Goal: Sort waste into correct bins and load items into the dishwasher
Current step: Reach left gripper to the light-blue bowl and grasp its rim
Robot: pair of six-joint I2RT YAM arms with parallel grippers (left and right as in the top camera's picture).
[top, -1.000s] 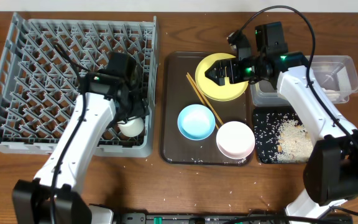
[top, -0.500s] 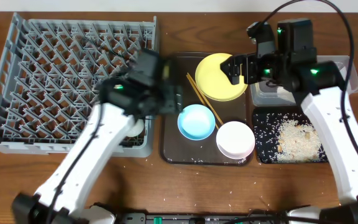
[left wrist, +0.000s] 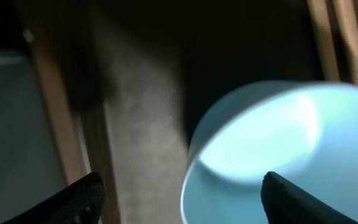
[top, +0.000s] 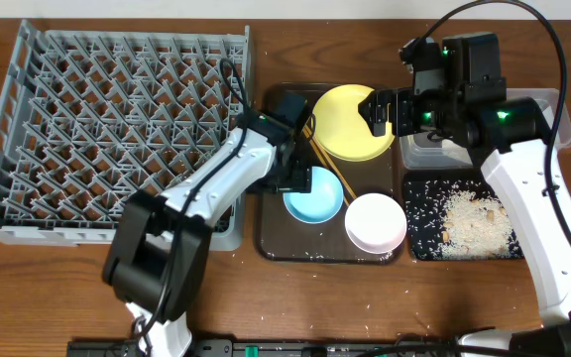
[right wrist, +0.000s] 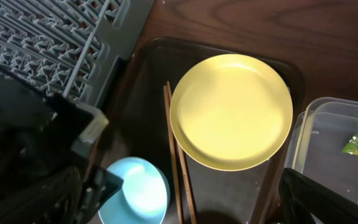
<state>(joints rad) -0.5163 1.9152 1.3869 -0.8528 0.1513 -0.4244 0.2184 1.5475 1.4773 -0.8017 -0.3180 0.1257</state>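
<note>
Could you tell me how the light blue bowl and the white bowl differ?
Colour: light blue bowl versus white bowl. The left tool hangs open over the light blue bowl's rim; nothing is at the white bowl. Both sit upright and empty on the brown tray.

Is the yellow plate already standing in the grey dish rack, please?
No, the yellow plate lies flat on the dark brown tray, beside the grey dish rack rather than in it.
</note>
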